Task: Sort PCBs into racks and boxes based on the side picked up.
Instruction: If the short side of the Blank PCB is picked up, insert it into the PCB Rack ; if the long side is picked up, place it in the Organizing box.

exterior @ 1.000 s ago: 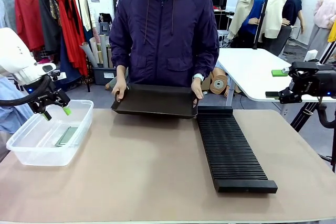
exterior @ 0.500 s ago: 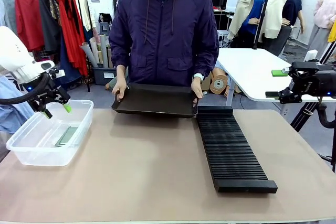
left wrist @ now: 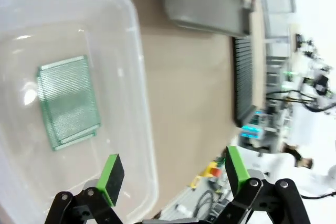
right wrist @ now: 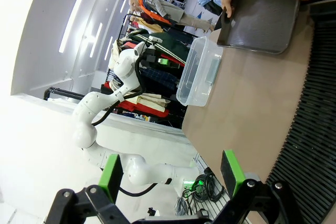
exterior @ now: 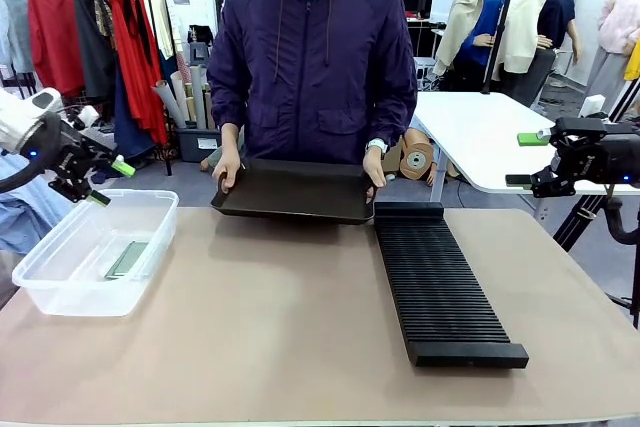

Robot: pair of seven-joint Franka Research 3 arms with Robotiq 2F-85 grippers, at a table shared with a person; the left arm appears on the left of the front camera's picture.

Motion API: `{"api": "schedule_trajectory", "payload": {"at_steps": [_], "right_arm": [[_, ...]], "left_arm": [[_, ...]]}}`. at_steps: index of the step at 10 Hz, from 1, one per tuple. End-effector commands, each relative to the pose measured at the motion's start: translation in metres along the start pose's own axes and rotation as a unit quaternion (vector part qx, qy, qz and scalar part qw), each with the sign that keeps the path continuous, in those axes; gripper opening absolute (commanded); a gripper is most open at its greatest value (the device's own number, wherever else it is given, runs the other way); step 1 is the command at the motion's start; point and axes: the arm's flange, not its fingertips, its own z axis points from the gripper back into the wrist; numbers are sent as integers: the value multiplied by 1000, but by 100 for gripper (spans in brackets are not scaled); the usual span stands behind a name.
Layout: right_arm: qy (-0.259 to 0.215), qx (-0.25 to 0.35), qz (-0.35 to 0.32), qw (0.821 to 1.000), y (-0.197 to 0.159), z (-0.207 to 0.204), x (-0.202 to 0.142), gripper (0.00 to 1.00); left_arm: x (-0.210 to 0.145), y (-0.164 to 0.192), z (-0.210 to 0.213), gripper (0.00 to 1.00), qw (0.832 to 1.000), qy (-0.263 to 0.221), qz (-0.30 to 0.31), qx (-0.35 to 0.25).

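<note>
My left gripper (exterior: pixel 105 182) sits at the 9 o'clock edge of the front view, above the far rim of the clear box (exterior: pixel 60 292); its fingers (left wrist: pixel 111 174) stand wide apart with nothing between them, and the green pads face each other across an empty gap. Below it, the box rests on the tan table (exterior: pixel 290 347) at about 8 o'clock, and green PCBs (exterior: pixel 127 259) lie flat on its floor; in the left wrist view these boards (left wrist: pixel 69 101) appear as a small stack with one edge offset, toward the 9 o'clock side of the tub. At 12 o'clock a person in a purple jacket stands at the far side, with one hand (exterior: pixel 228 169) and the other hand (exterior: pixel 376 167) gripping the two ends of a shallow black tray (exterior: pixel 295 192). Just beside the tray, toward 3 o'clock, the long black rack (exterior: pixel 440 287) runs from the far edge toward me, its slots showing no boards. My right gripper (exterior: pixel 535 162) hangs off the table at 3 o'clock, well apart from the rack; in the right wrist view its fingers (right wrist: pixel 111 174) are spread wide and hold nothing.
</note>
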Motion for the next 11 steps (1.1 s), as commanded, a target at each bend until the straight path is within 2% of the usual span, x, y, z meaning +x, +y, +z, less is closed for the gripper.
{"api": "schedule_trajectory", "payload": {"at_steps": [1,3,4,7,9,10,11], "right_arm": [[-1,1,4,1000,2,0,0,100],[-1,1,4,1000,2,0,0,100],[-1,1,4,1000,2,0,0,100],[-1,1,4,1000,2,0,0,100],[-1,1,4,1000,2,0,0,100],[-1,1,4,1000,2,0,0,100],[-1,1,4,1000,2,0,0,100]], "left_arm": [[-5,1,7,100,996,1,-4,-94],[-8,-13,16,100,984,-14,3,-177],[-9,-19,17,100,980,-12,4,-197],[-10,-31,12,100,977,15,-7,-214],[-9,-34,12,100,968,29,-9,-248],[-12,-32,9,100,977,16,-5,-213],[-12,-32,9,100,977,16,-5,-213]]}}
